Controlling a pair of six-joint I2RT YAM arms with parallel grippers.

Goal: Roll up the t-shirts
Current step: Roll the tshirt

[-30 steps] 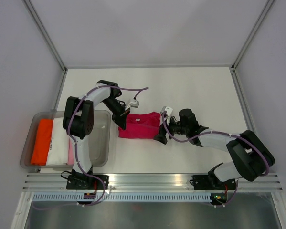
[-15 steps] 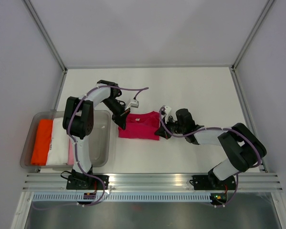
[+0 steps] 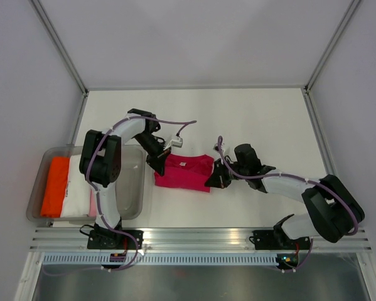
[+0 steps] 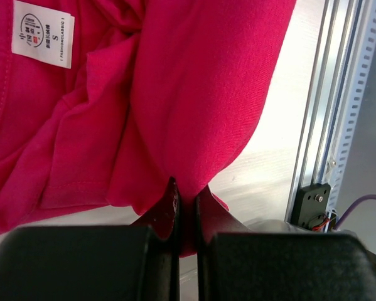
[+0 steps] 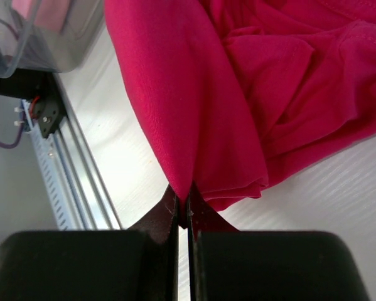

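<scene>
The magenta t-shirt (image 3: pixel 182 172) lies on the worktop (image 3: pixel 250 119), somewhat nearer the near edge than the far one, just beside the right wall of the clear tub (image 3: pixel 137 188). It is gathered into a compact rectangular bundle, folded on itself several layers deep, with its white size label (image 4: pixel 43 32) showing on top. No tight cylinder is visible, so the rolling itself looks not yet done.

The left jaws are closed hard on a fold at the bundle's left end, and the cloth drapes out from between the tips in the left wrist view. The right jaws are likewise pressed together on a fold at the right end, with almost no gap between them. With both ends pinched, the step in hand seems to be lifting or turning an edge over to begin or tighten the roll.

Orange cloth (image 3: pixel 54 185) and white cloth (image 3: pixel 80 186) sit in the tub. Whether these are rolled or only folded cannot be told.
</scene>
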